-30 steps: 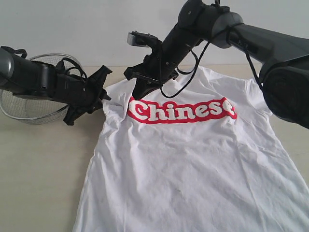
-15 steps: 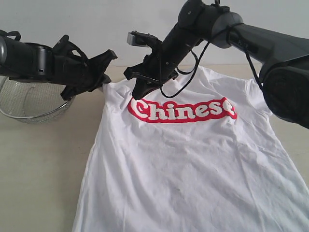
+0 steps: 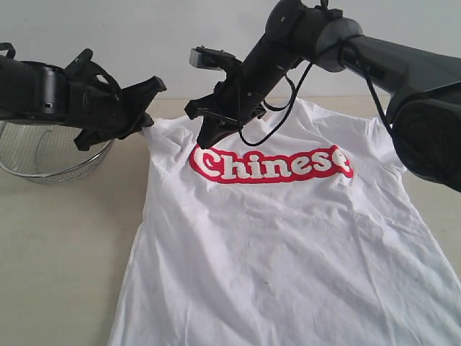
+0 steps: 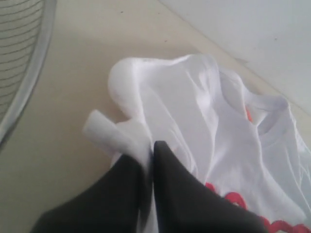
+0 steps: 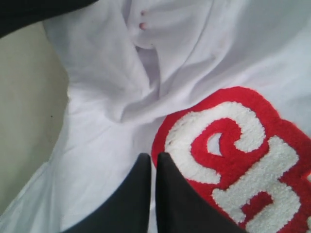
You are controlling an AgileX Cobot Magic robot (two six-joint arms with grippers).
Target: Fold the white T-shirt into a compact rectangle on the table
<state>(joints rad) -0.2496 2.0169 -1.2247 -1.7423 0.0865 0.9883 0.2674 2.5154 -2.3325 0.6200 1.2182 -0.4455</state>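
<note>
The white T-shirt lies chest-up on the table, its red-edged lettering facing up. My left gripper is shut on the shirt's left sleeve corner and holds it a little off the table. In the left wrist view a fold of white cloth is pinched between the black fingers of the left gripper, and the orange neck tag shows beyond. My right gripper reaches across to the shirt just above the letter C. The right gripper is shut, with a thin sliver of white between its fingers.
A silver wire-mesh bowl stands at the back left, behind my left arm, and its rim shows in the left wrist view. A pale wall runs along the table's far edge. The shirt's hem runs off the lower edge of the exterior view.
My left gripper has risen and drawn back to the left with the sleeve corner, pulling that shoulder taut and flatter. The right arm has not moved.
</note>
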